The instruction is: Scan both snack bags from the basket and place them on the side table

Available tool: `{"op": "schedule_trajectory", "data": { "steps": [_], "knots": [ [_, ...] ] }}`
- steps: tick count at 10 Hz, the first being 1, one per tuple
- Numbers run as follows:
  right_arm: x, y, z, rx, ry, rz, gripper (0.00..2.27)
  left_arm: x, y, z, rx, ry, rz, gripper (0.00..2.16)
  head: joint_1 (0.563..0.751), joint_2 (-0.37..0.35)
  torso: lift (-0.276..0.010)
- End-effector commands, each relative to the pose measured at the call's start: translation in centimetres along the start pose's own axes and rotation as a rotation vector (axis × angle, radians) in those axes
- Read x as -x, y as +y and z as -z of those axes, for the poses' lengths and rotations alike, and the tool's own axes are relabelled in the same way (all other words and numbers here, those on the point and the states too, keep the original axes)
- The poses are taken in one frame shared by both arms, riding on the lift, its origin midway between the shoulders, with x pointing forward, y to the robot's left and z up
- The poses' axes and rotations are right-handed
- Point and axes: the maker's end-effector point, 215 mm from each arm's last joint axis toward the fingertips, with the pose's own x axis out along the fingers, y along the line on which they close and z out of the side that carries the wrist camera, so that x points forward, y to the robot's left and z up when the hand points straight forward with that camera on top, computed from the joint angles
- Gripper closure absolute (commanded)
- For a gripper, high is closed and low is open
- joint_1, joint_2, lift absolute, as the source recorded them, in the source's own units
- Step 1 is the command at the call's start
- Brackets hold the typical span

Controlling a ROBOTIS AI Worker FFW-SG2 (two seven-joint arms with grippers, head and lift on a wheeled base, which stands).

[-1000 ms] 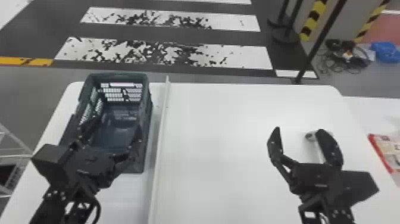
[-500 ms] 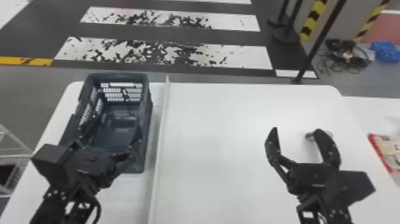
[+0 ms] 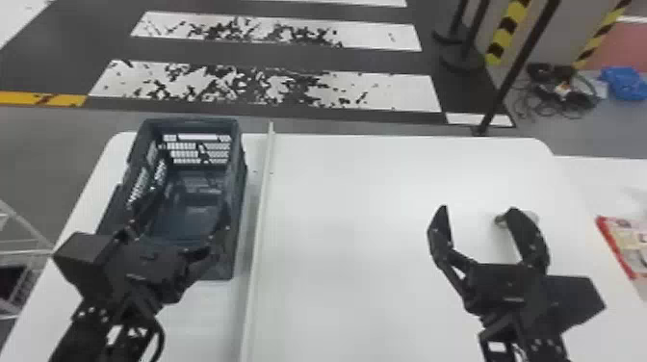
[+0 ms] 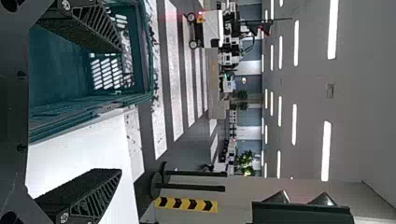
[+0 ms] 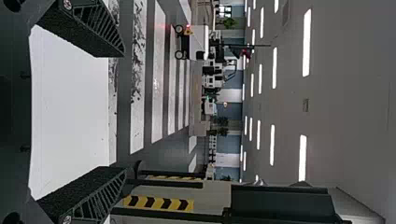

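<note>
A snack bag with a red edge lies at the right edge of the head view, on a white surface that I take to be the side table. The frame cuts the bag off, so whether a second one lies with it cannot be told. At the left stands the basket, a dark slatted crate, upright on the white table, just beside the pale raised strip that runs along the tabletop.

The left gripper hangs over the near part of the basket, its jaws spread wide with nothing between them; the left wrist view shows the same spread. At the lower right, well apart from it, the right gripper is over the table, its jaws also parted and holding nothing. Behind one of its fingers is a small round thing, perhaps part of the scanning gear, though too little of it is visible to be sure.

Farther out, a wire rack is at the lower left and a dark post at the upper right.

The work looks to be late on, between a placing and whatever is left. If both bags are on the side table, the next move calls only for drawing the arms back to rest; otherwise the left jaws should dip into the basket, keeping off its walls.
</note>
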Motion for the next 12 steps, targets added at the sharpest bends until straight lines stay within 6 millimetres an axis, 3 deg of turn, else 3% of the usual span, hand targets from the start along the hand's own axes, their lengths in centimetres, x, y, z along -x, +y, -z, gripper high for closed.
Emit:
{"op": "schedule_trajectory", "data": {
  "steps": [1,12],
  "knots": [
    [-0.07,0.01,-0.01,-0.002,-0.001,0.001,0.07,-0.02,-0.05,0.13,0.003,0.002,0.0,0.08,0.695,-0.045,-0.075],
    [-0.21,-0.05,0.43,0.0,0.005,0.002,0.07,-0.31,0.01,0.61,0.002,0.012,0.0,0.08,0.695,-0.046,-0.075]
  ]
}}
